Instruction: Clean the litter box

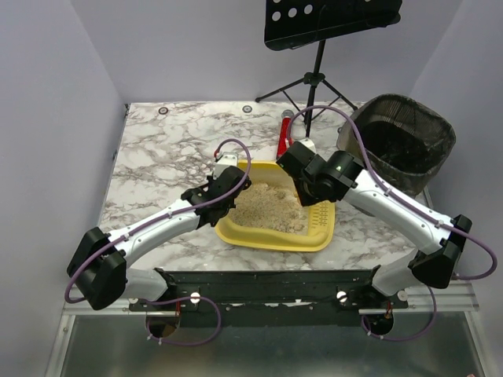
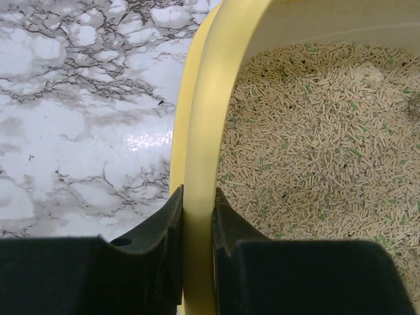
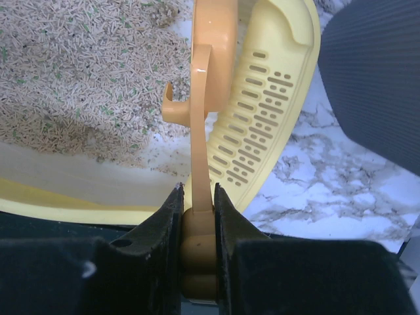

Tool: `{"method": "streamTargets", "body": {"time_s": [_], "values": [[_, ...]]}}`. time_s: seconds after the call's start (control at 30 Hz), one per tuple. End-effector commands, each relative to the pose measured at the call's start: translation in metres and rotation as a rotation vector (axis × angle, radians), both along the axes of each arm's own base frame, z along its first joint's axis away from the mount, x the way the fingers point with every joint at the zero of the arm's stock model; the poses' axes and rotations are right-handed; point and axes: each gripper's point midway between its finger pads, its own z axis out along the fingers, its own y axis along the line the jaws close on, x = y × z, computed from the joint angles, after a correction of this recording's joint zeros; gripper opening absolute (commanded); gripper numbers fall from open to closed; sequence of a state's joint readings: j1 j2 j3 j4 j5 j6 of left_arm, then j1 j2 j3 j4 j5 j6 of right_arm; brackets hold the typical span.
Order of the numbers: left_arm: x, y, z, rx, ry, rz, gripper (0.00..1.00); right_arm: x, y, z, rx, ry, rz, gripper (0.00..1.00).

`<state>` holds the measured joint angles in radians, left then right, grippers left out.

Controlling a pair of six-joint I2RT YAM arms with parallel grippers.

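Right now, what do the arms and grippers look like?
The left arm and right arm have white links, black joints and a thin purple cable looping along each. The left gripper and right gripper have blocky matte black fingers.

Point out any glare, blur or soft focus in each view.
Top external: evenly lit and sharp throughout. Left wrist: a glare patch on the table beside the litter box rim. Right wrist: a thin highlight on the scoop handle; the black bin looks soft.
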<state>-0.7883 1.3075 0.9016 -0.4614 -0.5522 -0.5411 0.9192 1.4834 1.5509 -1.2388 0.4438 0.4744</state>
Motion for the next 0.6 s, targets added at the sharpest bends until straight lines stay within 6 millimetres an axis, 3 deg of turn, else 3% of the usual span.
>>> {"method": "streamTargets", "body": {"time_s": [0.0, 0.1, 0.2, 0.33, 0.57], "values": [[0.007, -0.006, 0.000, 0.015, -0.030, -0.055, 0.00, -0.013, -0.019, 0.016, 0.043, 0.027, -0.104, 0.01], [0.012, -0.006, 0.006, 0.008, -0.080, -0.060, 0.00, -0.016, -0.022, 0.019, 0.061, 0.047, -0.133, 0.01], [0.020, -0.007, 0.016, 0.013, -0.142, -0.071, 0.00, -0.024, -0.008, 0.018, 0.138, 0.100, -0.100, 0.01], [0.030, 0.006, 0.028, 0.067, -0.217, -0.019, 0.00, -0.030, -0.013, 0.028, 0.244, 0.104, -0.173, 0.01], [0.031, 0.004, 0.035, 0.013, -0.278, -0.019, 0.00, -0.042, -0.013, 0.021, 0.424, 0.241, -0.254, 0.01]]}}
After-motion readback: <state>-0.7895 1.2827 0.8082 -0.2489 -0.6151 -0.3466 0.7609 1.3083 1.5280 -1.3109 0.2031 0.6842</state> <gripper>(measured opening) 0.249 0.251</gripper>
